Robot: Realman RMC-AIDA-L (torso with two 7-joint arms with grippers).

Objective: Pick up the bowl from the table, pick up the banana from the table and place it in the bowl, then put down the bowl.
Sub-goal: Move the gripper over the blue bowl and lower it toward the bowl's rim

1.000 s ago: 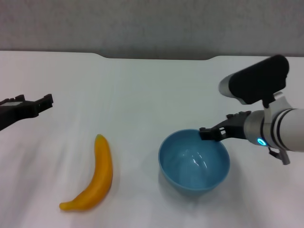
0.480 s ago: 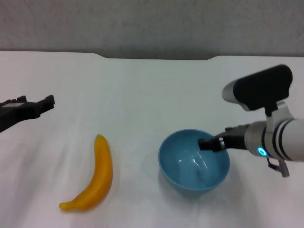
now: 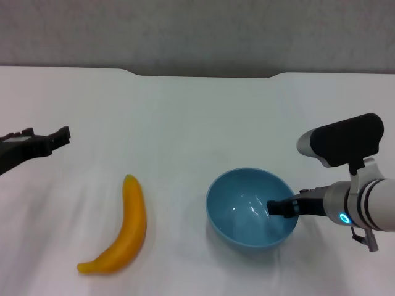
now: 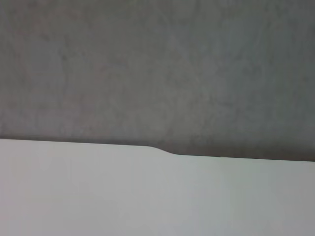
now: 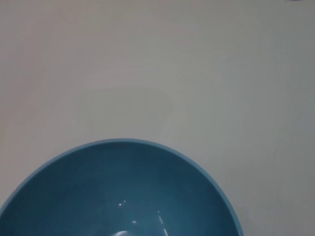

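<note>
Item 1: round light-blue glossy bowl (image 3: 252,208), deep and smooth, standing on the wide plain white matte tabletop (image 3: 185,123) toward our right side. In the right wrist view its far rim and part of the inner wall (image 5: 123,191) fill the lower portion, with bare tabletop beyond.

Item 2: single curved yellow-orange banana (image 3: 121,229), lying flat on the tabletop to the left of the bowl, near but apart from it, untouched.

Item 3: right tool (image 3: 279,208), reaching in from the right with its dark tip at the bowl's right rim and showing over the interior. We cannot tell whether it is released or clenched on the rim; the tip reads as one dark block.

Item 4: left tool (image 3: 54,137), hanging over the left part of the tabletop, well apart from the banana, its tips reading as parted and holding nothing. Its wrist view shows only the tabletop's dark notched far edge and the grey wall.

Step in hand: we judge it the first one, taking hold of the bowl.

Next move: we expect it calls for a firm pinch on the rim wall, then a level lift, the glossy surface being apt to slip.
</note>
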